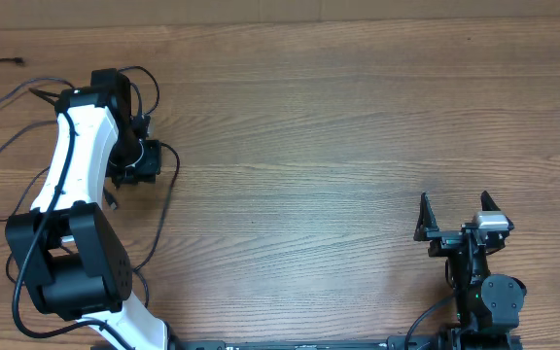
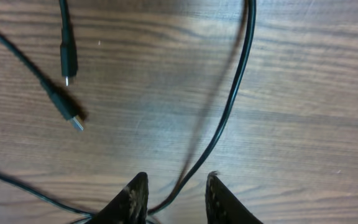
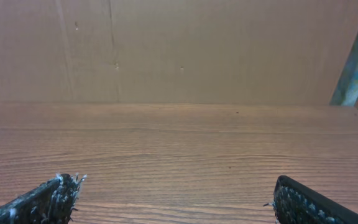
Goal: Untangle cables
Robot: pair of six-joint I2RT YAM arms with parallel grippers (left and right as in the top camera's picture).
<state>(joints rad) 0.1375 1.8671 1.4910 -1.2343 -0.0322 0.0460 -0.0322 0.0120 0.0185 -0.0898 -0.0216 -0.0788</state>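
- Your thin black flexible cables [image 2: 234, 93] lie looped around the left arm at the table's nine to ten o'clock; by my judgement most of the untangling is left to do.
- Left gripper [image 2: 177, 176]: jaws apart, with one cord lying loose below them.
- Right gripper [image 3: 176, 186]: jaws wide apart and empty, at four o'clock.

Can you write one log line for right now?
left pincer: open above cable | right pincer: open, empty | plugs: at least three, loose on table
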